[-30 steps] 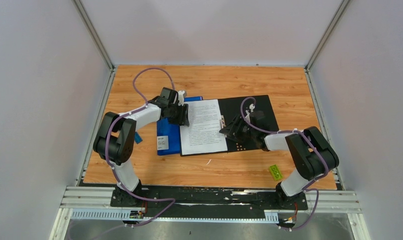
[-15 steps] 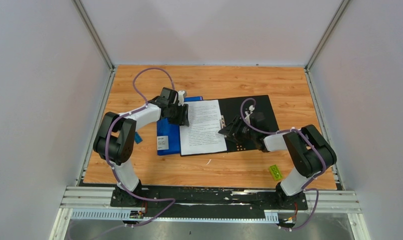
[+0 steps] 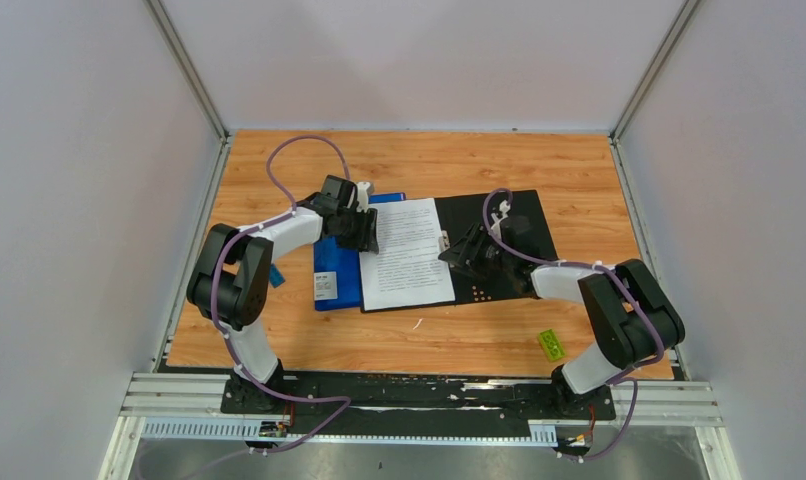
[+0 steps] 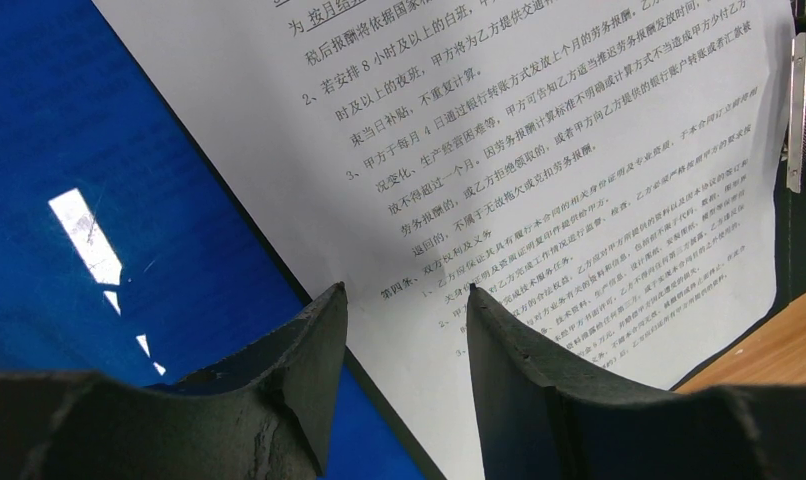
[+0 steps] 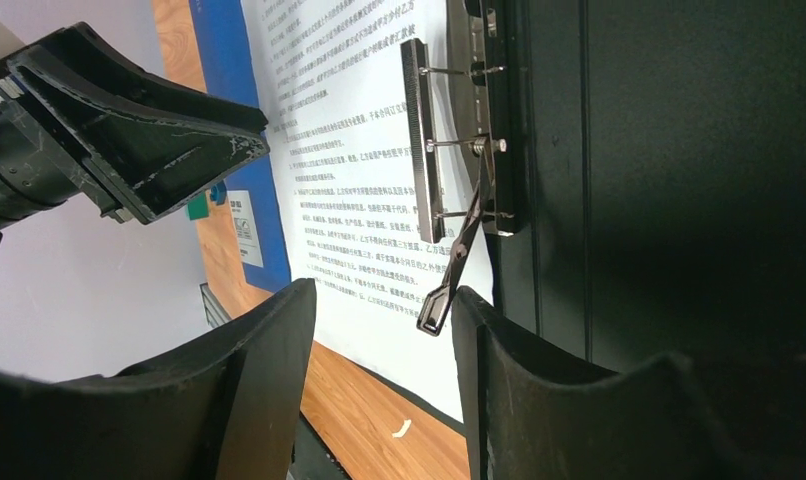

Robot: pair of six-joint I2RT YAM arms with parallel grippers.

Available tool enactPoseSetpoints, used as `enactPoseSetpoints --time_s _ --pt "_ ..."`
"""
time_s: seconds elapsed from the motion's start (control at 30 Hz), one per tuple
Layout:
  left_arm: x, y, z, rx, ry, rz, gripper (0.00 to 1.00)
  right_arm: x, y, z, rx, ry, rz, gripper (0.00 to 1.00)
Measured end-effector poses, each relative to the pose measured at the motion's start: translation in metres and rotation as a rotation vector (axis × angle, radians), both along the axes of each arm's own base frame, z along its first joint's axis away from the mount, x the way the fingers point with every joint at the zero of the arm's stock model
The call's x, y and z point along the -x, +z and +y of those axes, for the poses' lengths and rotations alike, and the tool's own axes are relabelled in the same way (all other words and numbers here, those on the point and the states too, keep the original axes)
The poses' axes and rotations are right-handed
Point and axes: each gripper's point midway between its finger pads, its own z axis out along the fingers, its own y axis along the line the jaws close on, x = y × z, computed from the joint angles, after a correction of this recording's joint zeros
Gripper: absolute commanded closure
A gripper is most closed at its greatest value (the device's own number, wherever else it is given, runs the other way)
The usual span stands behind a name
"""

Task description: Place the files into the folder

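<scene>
The files (image 3: 407, 252) show as a white printed sheet lying flat on the left half of the open black folder (image 3: 519, 225). A metal clip (image 5: 419, 130) runs along the sheet's right edge, and its lever (image 5: 449, 280) sticks out from it. My right gripper (image 5: 384, 290) is open with the lever's tip between its fingers, close to the right one; in the top view my right gripper (image 3: 457, 255) sits at the clip. My left gripper (image 4: 407, 292) is open just above the sheet's left edge (image 4: 539, 150) and holds nothing.
A blue cover (image 3: 337, 275) with a white label lies under the folder's left side, below my left gripper (image 3: 371, 233). A small green item (image 3: 551, 345) lies on the wooden table at the front right. A white scrap (image 3: 417, 324) lies in front of the folder.
My right gripper has shifted slightly away from the table's near edge along the clip, and its elbow has swung right. The left arm and the sheet have not moved.
</scene>
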Motion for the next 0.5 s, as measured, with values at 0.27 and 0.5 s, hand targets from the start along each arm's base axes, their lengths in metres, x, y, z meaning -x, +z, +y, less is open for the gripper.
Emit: enactPoseSetpoints --time_s 0.27,0.5 --pt "0.0 -0.003 0.0 -0.011 -0.007 0.002 0.45 -0.008 0.009 0.003 0.002 0.004 -0.021 0.49" --pt "0.0 -0.003 -0.001 -0.032 -0.03 -0.009 0.44 -0.04 0.031 0.011 0.03 0.019 -0.107 0.56"
